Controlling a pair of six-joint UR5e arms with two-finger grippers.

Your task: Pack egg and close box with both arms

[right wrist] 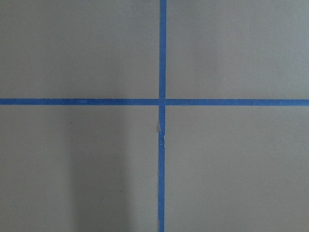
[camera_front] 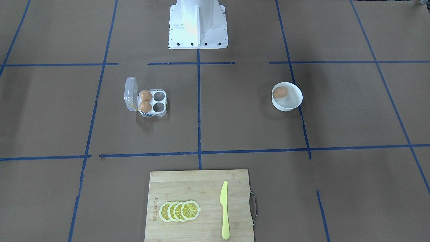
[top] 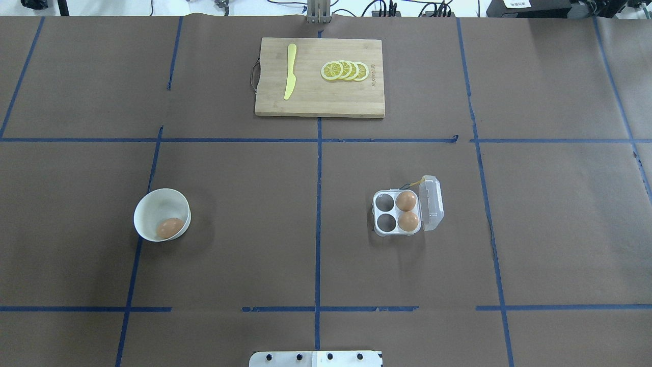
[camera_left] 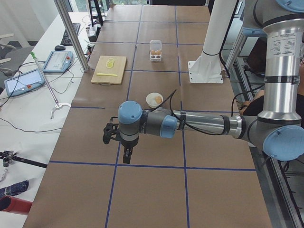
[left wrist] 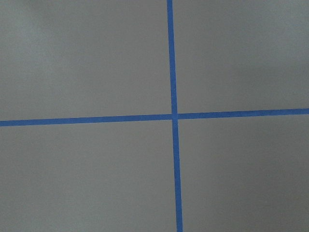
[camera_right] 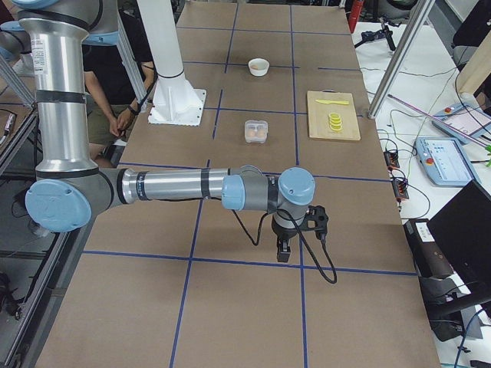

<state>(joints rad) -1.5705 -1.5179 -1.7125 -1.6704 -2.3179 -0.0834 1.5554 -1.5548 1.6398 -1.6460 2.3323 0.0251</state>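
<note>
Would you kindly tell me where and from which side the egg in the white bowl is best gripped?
Probably from straight above: the wall of the bowl rings the egg, so no side approach is open. The egg lies on its side against the wall nearest the robot; set the jaws across its narrower middle.

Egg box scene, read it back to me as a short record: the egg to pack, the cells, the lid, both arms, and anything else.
egg to pack: brown egg in the white bowl, robot's left side
box: clear four-cell box, robot's right side
cells: packed eggs fill the two cells by the lid; the two nearer the bowl are empty
lid: open, raised
left end effector: over bare paper, away from the bowl; open or shut unclear
right end effector: over bare paper, away from the box; unclear
also: cutting board with yellow knife and lemon slices
</note>
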